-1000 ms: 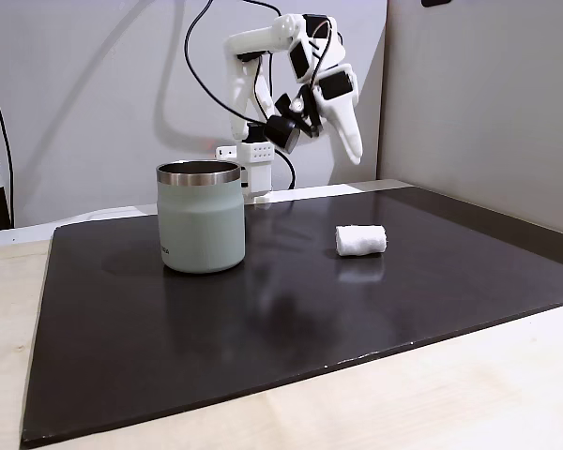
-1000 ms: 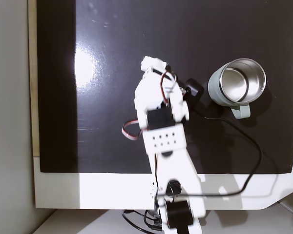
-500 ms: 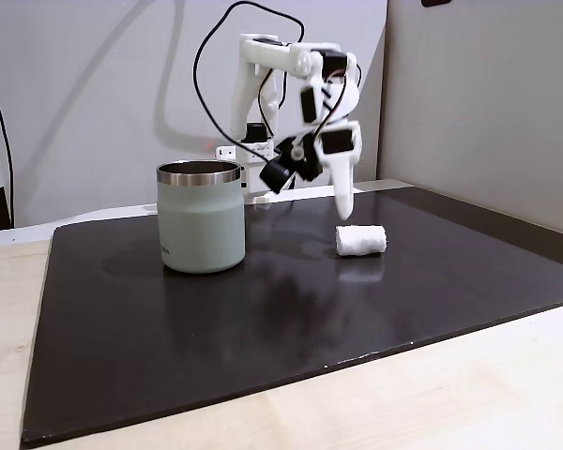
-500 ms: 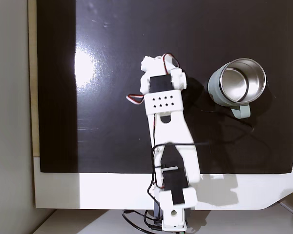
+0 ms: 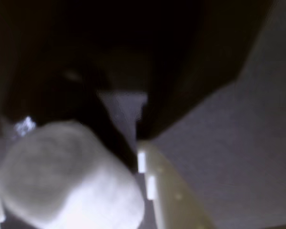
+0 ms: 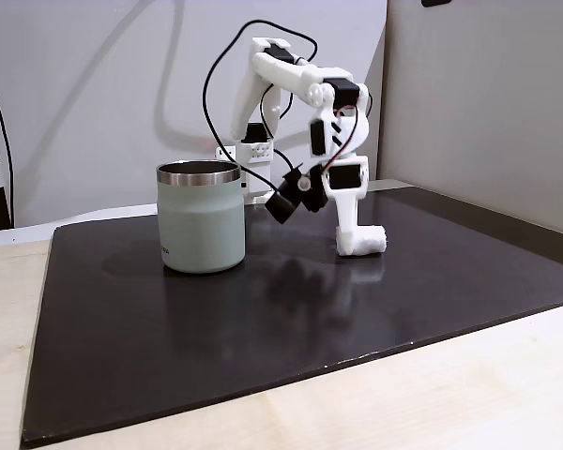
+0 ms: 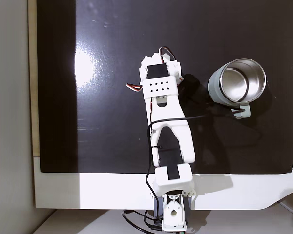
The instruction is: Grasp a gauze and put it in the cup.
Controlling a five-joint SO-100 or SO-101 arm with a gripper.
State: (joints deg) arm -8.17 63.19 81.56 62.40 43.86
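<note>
The gauze [image 6: 372,241], a small white fuzzy roll, lies on the black mat right of the cup. In the wrist view the gauze [image 5: 71,191] looms large and blurred at lower left. My gripper [image 6: 354,246] has come down at the roll's left end, its white fingers reaching the mat. One pale finger [image 5: 168,195] shows just right of the roll in the wrist view. The gripper [image 5: 66,157] looks open around the roll. The sage-green cup [image 6: 200,225] with a steel rim stands upright to the left. From above, the cup [image 7: 213,87] sits right of the arm [image 7: 168,122], which hides the gauze.
The black mat [image 6: 263,328] covers most of the pale wooden table [image 6: 450,394]. The arm's base [image 7: 171,195] sits on a white board at the mat's lower edge in the top-down fixed view. Black cables [image 6: 216,84] loop behind the arm. Grey walls stand close behind.
The arm has stretched forward and dropped from above the mat down onto the gauze. The gauze and the cup have stayed in place.
</note>
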